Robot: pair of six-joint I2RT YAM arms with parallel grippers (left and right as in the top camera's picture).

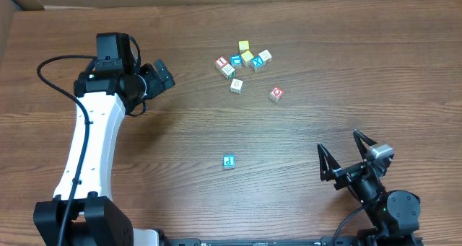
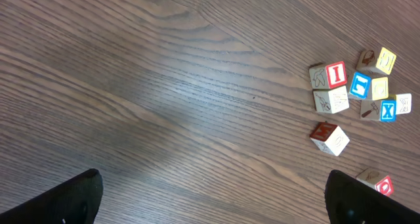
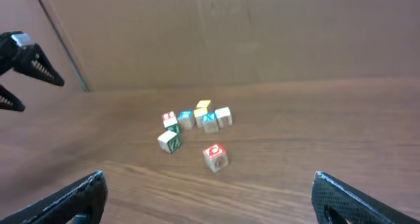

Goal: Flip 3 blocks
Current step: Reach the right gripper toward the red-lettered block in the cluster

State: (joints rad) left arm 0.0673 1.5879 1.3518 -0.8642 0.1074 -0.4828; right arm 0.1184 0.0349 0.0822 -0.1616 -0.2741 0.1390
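- Left gripper (image 1: pixel 160 78): jaws wide, empty, at 9 o'clock of the cluster (image 1: pixel 247 57).
- P block (image 1: pixel 229 161): alone at the cluster's 6 o'clock. A small, smooth wooden cube, it could skid or over-roll.
- Pale block (image 1: pixel 236 86): possibly the third target, its letter unclear. It sits near the cluster, so a finger may knock neighbours.
- O block (image 1: pixel 276 94): at 4 o'clock, apart.
- Right gripper (image 1: pixel 339 146): jaws wide, empty.

Overhead looks straight down; wrist views (left steep, right low) share block cluster (image 2: pixel 359 86).

Tight block cluster (image 1: pixel 247 57); P block (image 1: pixel 229 161) apart
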